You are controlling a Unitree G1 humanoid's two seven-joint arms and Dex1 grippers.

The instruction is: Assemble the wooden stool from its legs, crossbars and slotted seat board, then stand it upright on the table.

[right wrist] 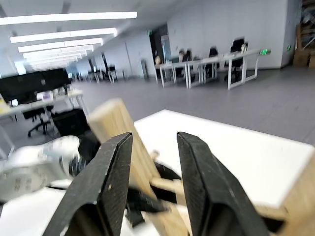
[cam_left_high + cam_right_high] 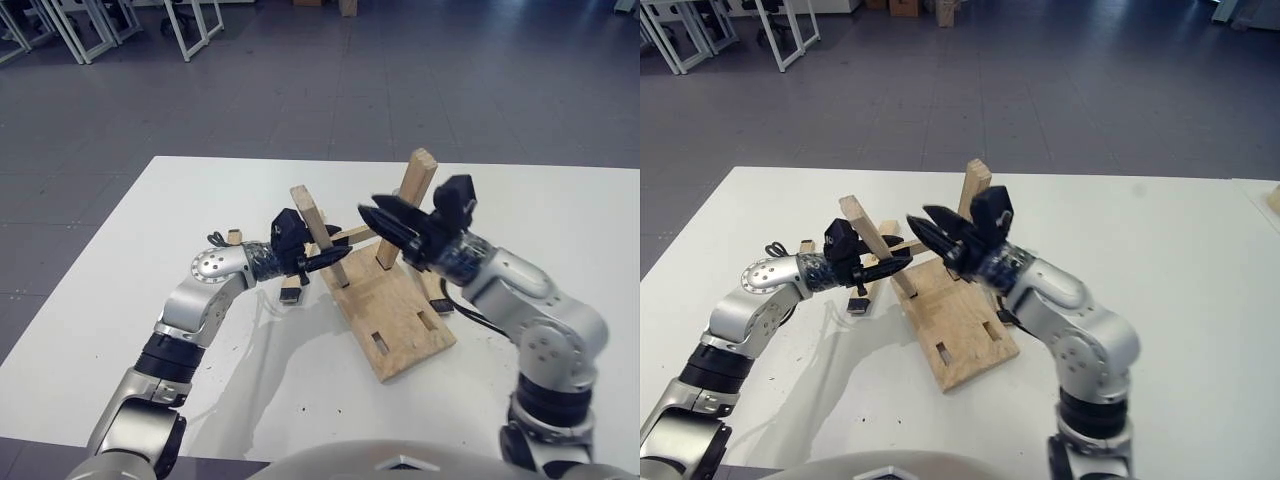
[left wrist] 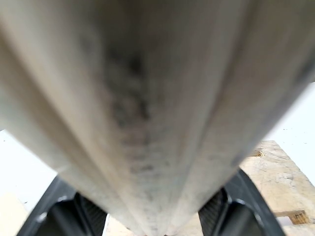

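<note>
Your left gripper (image 2: pixel 322 263) is clamped low on the left leg (image 2: pixel 312 222); the left wrist view shows the wood wedged between both pads (image 3: pixel 216 214). Your right gripper (image 2: pixel 372 210) hangs with its fingers (image 1: pixel 110 172) apart and holding nothing, close over the crossbar (image 2: pixel 352 236) that joins the left leg to the right leg (image 2: pixel 420 172). Both legs rise tilted from the slotted seat board (image 2: pixel 400 300), which lies on the white table (image 2: pixel 560 220). A small wood piece (image 2: pixel 234 237) lies behind the left forearm. Left arm: elbow bent, forearm low over the table. Right arm: forearm raised, its wrist hiding part of the right leg.
</note>
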